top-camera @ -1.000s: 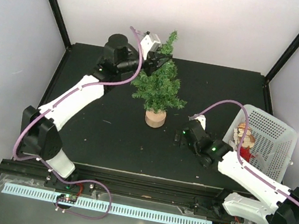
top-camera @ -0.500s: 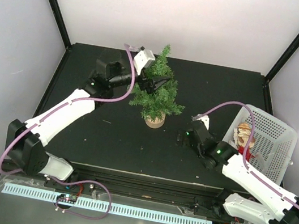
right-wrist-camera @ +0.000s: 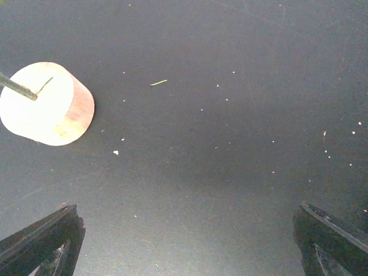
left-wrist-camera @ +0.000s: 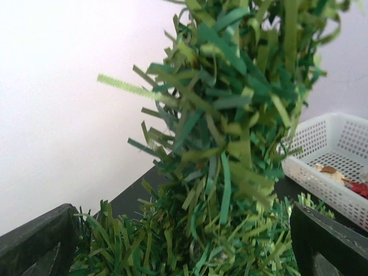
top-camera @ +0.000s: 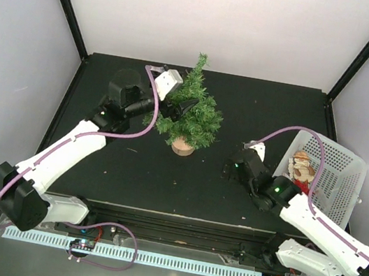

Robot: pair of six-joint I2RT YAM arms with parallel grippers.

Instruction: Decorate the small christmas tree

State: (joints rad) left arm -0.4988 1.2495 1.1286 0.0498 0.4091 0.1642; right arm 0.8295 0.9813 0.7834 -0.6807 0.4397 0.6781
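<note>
1. The left claw (top-camera: pixel 183 105), nearly closed at the upper branches a second ago, now stands wide, one finger on either side of the foliage.
2. The small christmas tree (top-camera: pixel 194 115), bristly dark green on a round light-wooden base, stands upright mid-table, slightly left of its earlier spot.
3. The right claw (top-camera: pixel 238 164) stays wide, low over the black table (top-camera: pixel 130 164), between the tree and a white plastic basket (top-camera: pixel 340 162).

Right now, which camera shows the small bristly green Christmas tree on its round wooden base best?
The top external view: it shows the whole small bristly green Christmas tree, tip to round wooden base. The left wrist view shows only close-up branches; the right wrist view only the base.
</note>
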